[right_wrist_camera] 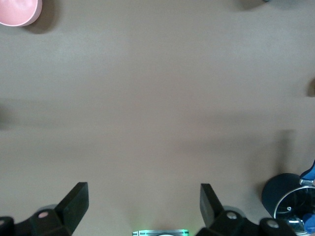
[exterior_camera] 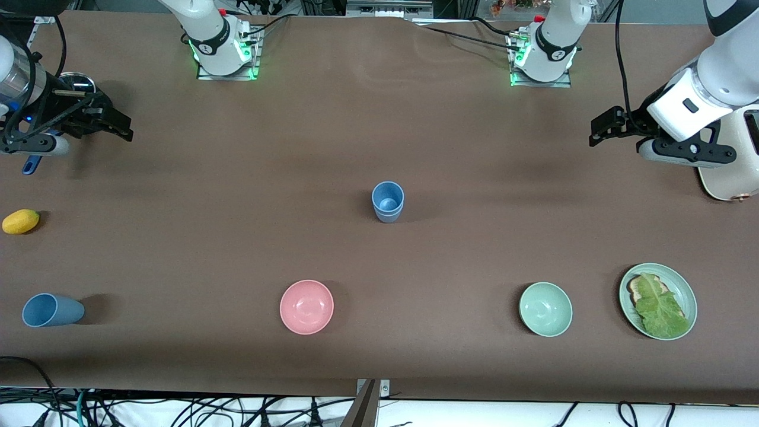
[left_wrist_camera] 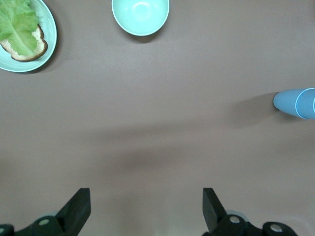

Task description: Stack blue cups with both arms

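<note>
One blue cup (exterior_camera: pixel 388 201) stands upright in the middle of the table; it also shows at the rim of the left wrist view as a blue cup (left_wrist_camera: pixel 295 103). A second blue cup (exterior_camera: pixel 52 310) sits near the front camera at the right arm's end, its mouth turned toward that end; I cannot tell whether it stands or lies. My right gripper (exterior_camera: pixel 112 121) hangs open and empty over the right arm's end. My left gripper (exterior_camera: pixel 605 127) hangs open and empty over the left arm's end. Both are well away from the cups. Bare table shows between the left gripper (left_wrist_camera: pixel 146 206) and the right gripper (right_wrist_camera: pixel 143 204) fingers.
A pink bowl (exterior_camera: pixel 306 306), a green bowl (exterior_camera: pixel 545 309) and a green plate (exterior_camera: pixel 682 284) with bread and lettuce lie in a row near the front camera. A yellow fruit (exterior_camera: pixel 21 221) and a black pot (right_wrist_camera: pixel 288 196) with a blue handle (exterior_camera: pixel 29 164) sit at the right arm's end. A cream appliance (exterior_camera: pixel 732 178) stands under the left arm.
</note>
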You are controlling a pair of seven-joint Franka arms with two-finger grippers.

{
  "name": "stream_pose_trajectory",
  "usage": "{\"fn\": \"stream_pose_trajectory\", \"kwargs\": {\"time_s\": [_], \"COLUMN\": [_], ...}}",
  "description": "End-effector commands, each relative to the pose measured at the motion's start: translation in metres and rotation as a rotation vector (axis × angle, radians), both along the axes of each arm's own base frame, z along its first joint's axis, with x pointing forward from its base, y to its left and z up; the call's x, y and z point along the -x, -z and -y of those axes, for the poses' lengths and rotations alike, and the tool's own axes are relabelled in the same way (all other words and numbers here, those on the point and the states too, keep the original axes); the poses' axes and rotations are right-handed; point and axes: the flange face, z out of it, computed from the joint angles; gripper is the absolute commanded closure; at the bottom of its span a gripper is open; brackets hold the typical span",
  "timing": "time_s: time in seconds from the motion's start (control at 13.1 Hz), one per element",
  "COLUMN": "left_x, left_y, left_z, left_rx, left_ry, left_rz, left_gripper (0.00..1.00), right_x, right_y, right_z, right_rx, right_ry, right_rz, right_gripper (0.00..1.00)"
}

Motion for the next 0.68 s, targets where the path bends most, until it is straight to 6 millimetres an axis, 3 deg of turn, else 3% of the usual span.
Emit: {"fn": "stream_pose_trajectory", "kwargs": {"time_s": [0.0, 0.61], "left_x": [-0.0024, -0.0028], "left_y": [-0.0059, -0.0059], "left_z": [0.001, -0.0023], "left_rx": [0.008, 0.008], "left_ry": [0.011, 0.005], "left_rz": [-0.003, -0.003], "left_gripper": [0.0, 0.0], "right_x": [-0.0013, -0.0006], "right_y": [-0.0055, -0.0051], "right_z": [-0.0025, -0.0051], "right_rx": [0.01, 0.009], "right_ry": [0.007, 0.003], "right_rz": [0.006, 0.001], "right_gripper": [0.0, 0.0]}}
